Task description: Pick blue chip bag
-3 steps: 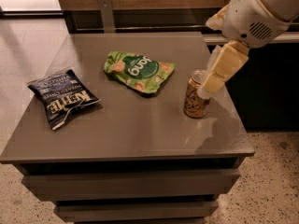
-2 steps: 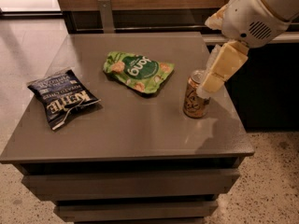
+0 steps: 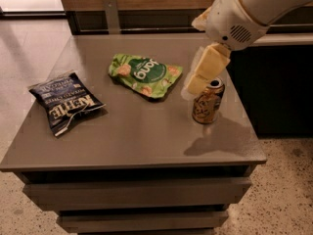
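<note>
The blue chip bag (image 3: 66, 102), dark navy with white "KETTLE" lettering, lies flat near the left edge of the grey table (image 3: 142, 136). My gripper (image 3: 201, 77) hangs from the white arm (image 3: 239, 13) at the upper right. It points down over the right part of the table, just above and left of a brown drink can. It is far to the right of the blue bag and is not touching it.
A green snack bag (image 3: 145, 75) with a dark green round logo lies in the middle back of the table, between the blue bag and my gripper. An upright brown can (image 3: 208, 102) stands at the right. Drawers show below the table's front edge, and a dark cabinet stands to the right.
My gripper and arm have shifted to the left, from over the can's right side toward the green bag. The bags and the can have not moved.
</note>
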Action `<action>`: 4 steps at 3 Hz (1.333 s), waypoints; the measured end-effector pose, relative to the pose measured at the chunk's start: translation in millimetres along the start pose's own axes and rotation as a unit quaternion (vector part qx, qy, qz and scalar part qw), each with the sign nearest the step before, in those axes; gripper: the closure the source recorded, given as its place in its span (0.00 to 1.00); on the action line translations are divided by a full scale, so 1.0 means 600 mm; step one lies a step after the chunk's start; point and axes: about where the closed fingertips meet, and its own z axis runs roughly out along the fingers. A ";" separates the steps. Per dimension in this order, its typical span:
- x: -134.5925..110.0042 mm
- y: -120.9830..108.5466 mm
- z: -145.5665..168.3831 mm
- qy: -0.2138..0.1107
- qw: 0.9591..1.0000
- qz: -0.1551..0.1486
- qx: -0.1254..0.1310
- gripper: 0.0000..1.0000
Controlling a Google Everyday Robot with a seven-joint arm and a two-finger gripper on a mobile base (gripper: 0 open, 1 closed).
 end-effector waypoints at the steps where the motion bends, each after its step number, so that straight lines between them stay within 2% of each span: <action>1: -0.056 -0.013 0.078 -0.023 1.000 -0.011 -0.003 0.00; 2: -0.105 -0.022 0.150 -0.038 0.999 -0.008 0.008 0.00; 3: -0.165 -0.018 0.210 -0.073 0.997 -0.008 0.004 0.00; 4: -0.165 -0.018 0.210 -0.073 0.997 -0.008 0.004 0.00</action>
